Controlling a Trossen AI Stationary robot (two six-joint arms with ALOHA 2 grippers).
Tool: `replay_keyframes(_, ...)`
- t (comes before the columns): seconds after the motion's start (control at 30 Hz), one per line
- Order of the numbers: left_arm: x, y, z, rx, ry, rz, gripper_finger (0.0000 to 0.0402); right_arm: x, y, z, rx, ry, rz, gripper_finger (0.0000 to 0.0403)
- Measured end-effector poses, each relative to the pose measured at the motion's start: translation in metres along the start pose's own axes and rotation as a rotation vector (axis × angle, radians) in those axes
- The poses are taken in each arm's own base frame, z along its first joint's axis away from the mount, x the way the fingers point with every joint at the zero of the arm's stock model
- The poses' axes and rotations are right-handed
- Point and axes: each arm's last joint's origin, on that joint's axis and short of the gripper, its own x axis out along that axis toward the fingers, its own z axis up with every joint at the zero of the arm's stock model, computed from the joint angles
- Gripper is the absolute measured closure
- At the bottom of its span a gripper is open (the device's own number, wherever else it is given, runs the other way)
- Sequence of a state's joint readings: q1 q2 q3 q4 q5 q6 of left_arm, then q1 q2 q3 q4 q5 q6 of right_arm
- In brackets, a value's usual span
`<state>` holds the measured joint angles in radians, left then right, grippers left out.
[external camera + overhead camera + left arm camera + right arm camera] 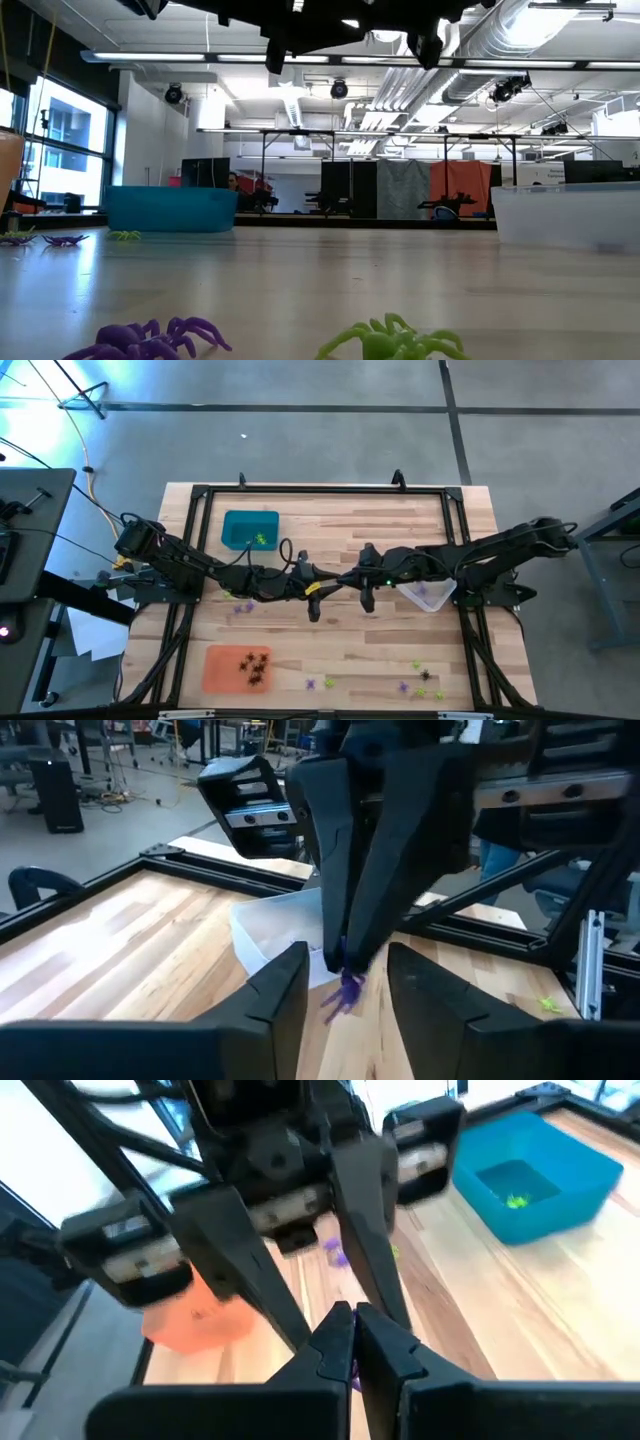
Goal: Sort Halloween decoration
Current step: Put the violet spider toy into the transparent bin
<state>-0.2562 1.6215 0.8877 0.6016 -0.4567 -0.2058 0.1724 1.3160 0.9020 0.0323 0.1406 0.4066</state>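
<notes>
The right hand [345,945] pinches a purple spider [345,992] (a handover, I think) between the left hand [345,985]'s parted fingers, near the clear tray [428,596], where it should go next.

The overhead view is evenly lit and fairly sharp, with a bright blue-white glare on the floor [60,400] at the upper left corner; the arms cast only soft shadows on the wooden surface [340,655]; at table height, ceiling lights [300,60] and a bright window [70,140] glow, the arms overhead are dark silhouettes, and the near purple spider [150,340] and green spider [395,343] are out of focus; the right wrist picture is smeared by motion blur.
</notes>
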Motion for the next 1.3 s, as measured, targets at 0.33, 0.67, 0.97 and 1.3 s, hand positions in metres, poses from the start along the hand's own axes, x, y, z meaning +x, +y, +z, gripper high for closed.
replay_keyframes(0.33,0.000,0.000,-0.003,-0.002,0.032,0.002,0.0270,-0.062,-0.039,-0.012,0.160,0.284,-0.349,0.0403)
replay_keyframes(0.67,0.000,0.002,-0.008,-0.040,0.077,0.014,0.0270,-0.111,-0.060,-0.063,0.357,0.770,-0.813,0.0403)
replay_keyframes(0.97,0.000,0.002,-0.010,-0.031,0.096,0.019,0.0270,-0.101,-0.073,-0.106,0.372,0.878,-0.757,0.0402)
replay_keyframes(1.3,0.000,0.002,-0.010,-0.031,0.099,0.019,0.0271,-0.097,-0.070,-0.101,0.336,0.880,-0.664,0.0323)
